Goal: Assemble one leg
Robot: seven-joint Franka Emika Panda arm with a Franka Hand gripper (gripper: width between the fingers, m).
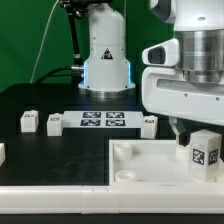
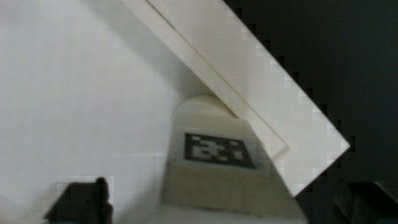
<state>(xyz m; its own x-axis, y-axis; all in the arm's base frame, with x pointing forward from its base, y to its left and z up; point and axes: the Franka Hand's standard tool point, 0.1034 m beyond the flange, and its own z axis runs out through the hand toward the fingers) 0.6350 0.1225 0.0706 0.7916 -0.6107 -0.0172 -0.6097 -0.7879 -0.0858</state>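
Observation:
A leg (image 1: 205, 150), a small white block with a square tag, stands upright on the large square white piece (image 1: 130, 165) near its corner at the exterior view's right. My gripper (image 1: 184, 133) hangs just above and beside it. In the wrist view the leg (image 2: 222, 150) stands between the jaws of my gripper (image 2: 222, 208). One dark finger (image 2: 80, 200) is clearly apart from the leg's side. The other finger blends into the dark table. The jaws look open around the leg. The white piece (image 2: 71, 100) fills the wrist view beside its rim.
Loose legs lie on the black table at the exterior view's left (image 1: 28, 121) (image 1: 54, 123), and one (image 1: 148, 125) sits beside the marker board (image 1: 103, 121). Another white part (image 1: 2, 152) shows at the left edge. The arm's base (image 1: 105, 60) stands behind.

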